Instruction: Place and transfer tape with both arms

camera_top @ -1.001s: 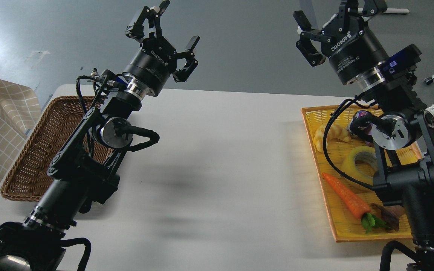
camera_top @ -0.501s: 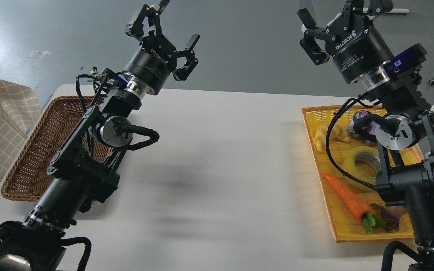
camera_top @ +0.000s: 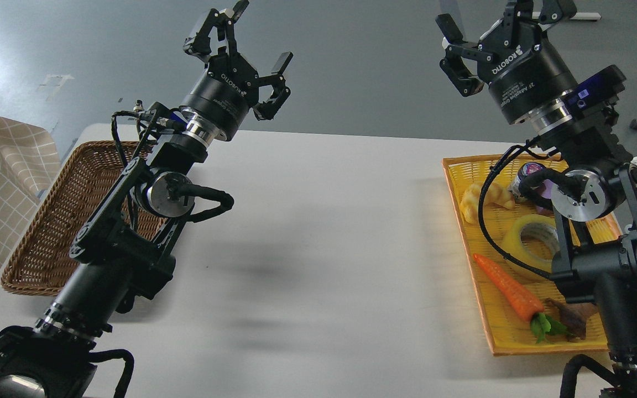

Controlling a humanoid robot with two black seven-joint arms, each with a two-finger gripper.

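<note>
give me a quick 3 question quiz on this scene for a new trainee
1. True or false: the tape is lying in the yellow tray.
2. Which item lies nearest the tape toward the camera? A) the carrot B) the croissant C) the wicker basket
3. Fill in: both the left gripper and the right gripper are raised with fingers ____.

Key
1. True. It lies flat beside the right arm, partly hidden by a cable.
2. A
3. Open, and neither holds anything.
</note>
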